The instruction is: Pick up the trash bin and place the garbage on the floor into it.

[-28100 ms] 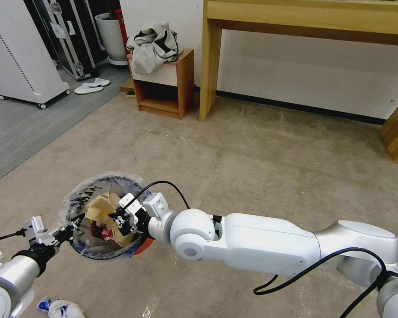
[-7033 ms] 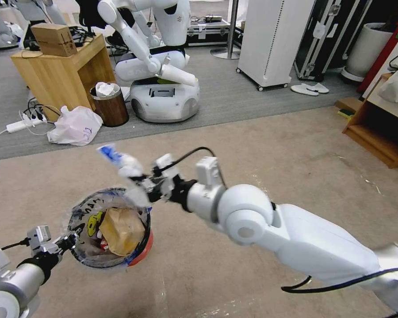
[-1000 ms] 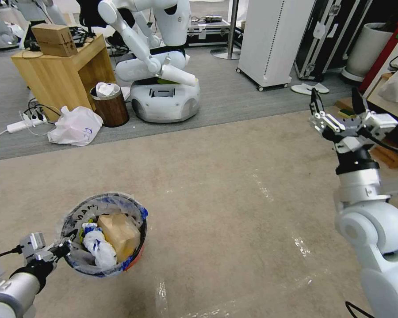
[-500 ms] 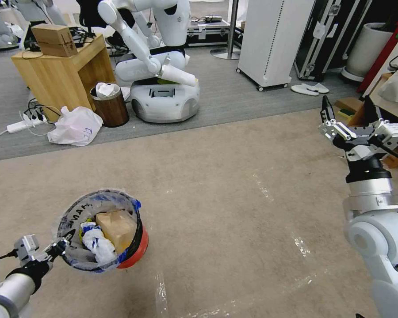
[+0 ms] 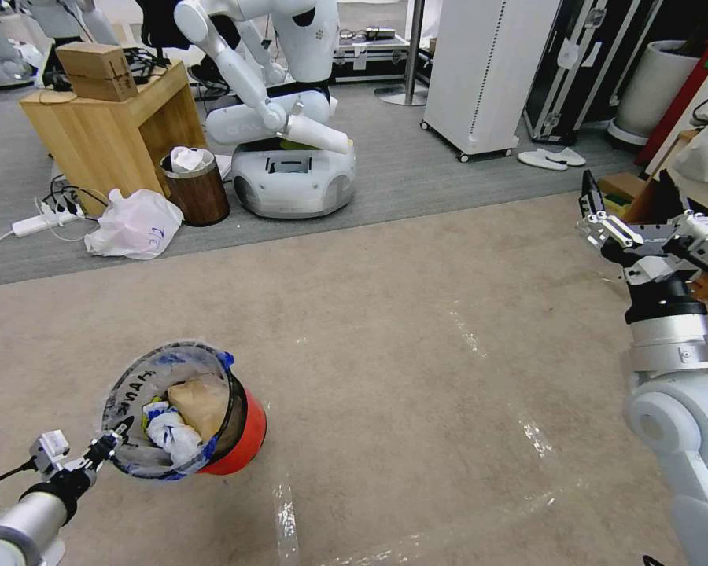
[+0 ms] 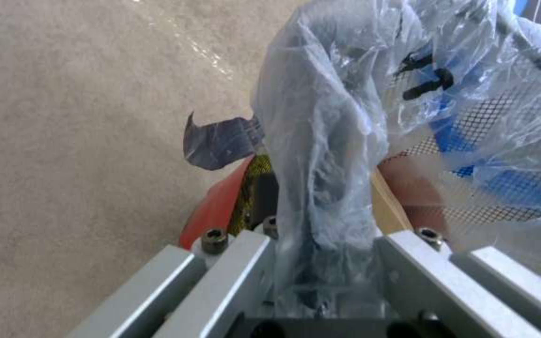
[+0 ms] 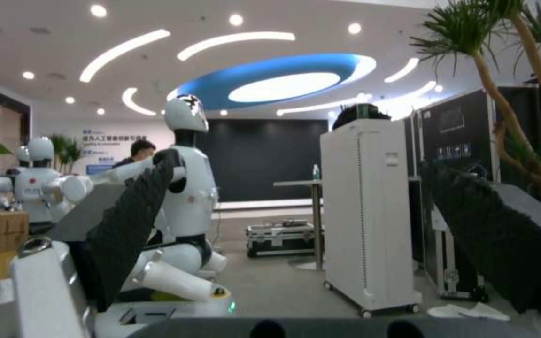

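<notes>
Half-hidden left gripper [image 5: 110, 448] pinching trash bin [image 5: 240, 436] liner; right gripper [image 5: 629, 212] spread, raised.

Left gripper [image 5: 116, 440] low, apparently clamped; right gripper [image 5: 629, 206] raised, fingers spread.

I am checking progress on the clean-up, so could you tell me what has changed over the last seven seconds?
The right gripper let go of the blue-white wrapper, which now lies in the trash bin beside the tan paper bag; the arm swung right and up, open. The left gripper kept its grip on the bin's rim while lowering and tilting the bin. The carpet is now bare.
</notes>
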Motion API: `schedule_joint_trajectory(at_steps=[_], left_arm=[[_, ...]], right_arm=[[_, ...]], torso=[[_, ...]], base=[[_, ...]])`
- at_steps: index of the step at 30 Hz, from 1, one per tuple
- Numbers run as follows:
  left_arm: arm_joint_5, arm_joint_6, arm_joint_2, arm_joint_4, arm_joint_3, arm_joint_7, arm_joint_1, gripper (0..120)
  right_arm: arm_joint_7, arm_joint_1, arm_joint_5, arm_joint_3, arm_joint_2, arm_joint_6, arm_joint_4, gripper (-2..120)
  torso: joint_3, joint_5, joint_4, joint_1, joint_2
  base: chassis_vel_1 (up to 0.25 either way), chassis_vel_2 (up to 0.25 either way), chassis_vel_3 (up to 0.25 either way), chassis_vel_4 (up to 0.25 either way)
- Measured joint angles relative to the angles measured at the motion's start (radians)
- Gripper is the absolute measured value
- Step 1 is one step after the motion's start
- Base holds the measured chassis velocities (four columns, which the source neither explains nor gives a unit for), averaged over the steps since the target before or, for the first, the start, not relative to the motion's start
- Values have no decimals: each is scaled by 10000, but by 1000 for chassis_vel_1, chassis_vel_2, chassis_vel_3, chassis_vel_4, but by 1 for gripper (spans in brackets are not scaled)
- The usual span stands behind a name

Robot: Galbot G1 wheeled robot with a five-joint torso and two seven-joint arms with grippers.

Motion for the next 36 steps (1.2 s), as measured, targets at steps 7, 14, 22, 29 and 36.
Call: schedule_joint_trajectory(at_steps=[7,14,22,29,36], left_arm=[[-584,-48,51,535,-105,-194,-91,1],[-770,-78,80,905,-115,-288,-163,1],[-819,-93,194,1330,-79,-315,-217,1],[-815,-112,291,1621,-30,-345,-299,1],[-812,-126,472,1975,-16,-403,-392,1]], right_arm=[[8,75,-5,-81,-45,-59,-25,98],[11,120,-11,-170,-79,-65,-103,98],[22,172,-25,-232,-86,-87,-134,98],[24,154,-52,-249,-82,-87,-159,98],[28,175,-117,-333,-56,-86,-222,98]], torso=[[0,0,-1,0,0],[0,0,-1,0,0],[0,0,-1,0,-1],[0,0,0,0,0],[0,1,-1,0,0]], base=[[0,0,0,0],[0,0,0,0],[0,0,0,0],[0,0,0,0],[0,0,0,0]])
